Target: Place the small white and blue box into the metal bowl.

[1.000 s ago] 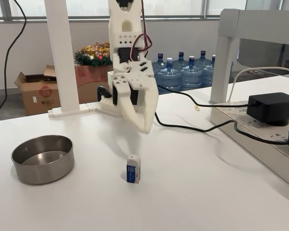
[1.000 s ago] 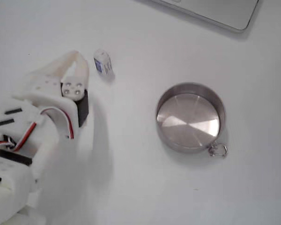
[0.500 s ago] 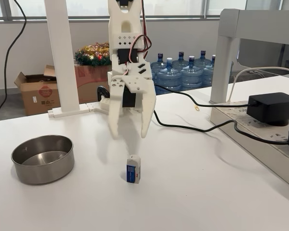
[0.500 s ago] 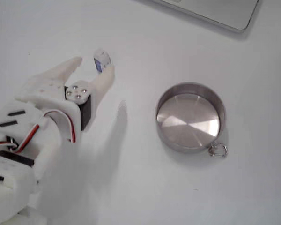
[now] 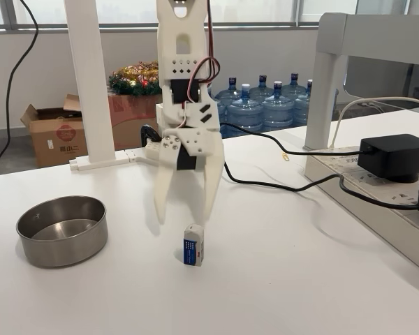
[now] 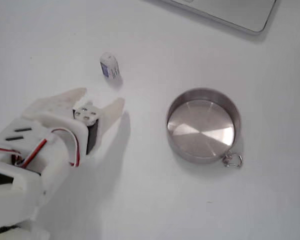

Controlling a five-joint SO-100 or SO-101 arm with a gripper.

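Observation:
The small white and blue box [image 5: 193, 245] stands upright on the white table, blue face toward the camera; from above the box [image 6: 109, 66] lies near the top left. The metal bowl [image 5: 61, 229] sits empty at the left, and the bowl [image 6: 204, 125] is right of centre from above. My white gripper [image 5: 183, 223] hangs open, fingers pointing down, just behind and above the box. From above, the gripper [image 6: 101, 97] has its fingertips spread below the box, apart from it, with nothing between them.
A black power adapter [image 5: 394, 156] and cables lie on a power strip at the right. White posts [image 5: 91, 77] stand at the back. Water bottles [image 5: 264, 105] and a cardboard box [image 5: 54, 132] are beyond the table. A grey laptop corner [image 6: 230, 12] lies at the top.
The gripper has opened from shut to a wide spread and has come lower toward the table, close behind the box. Box and bowl have not moved.

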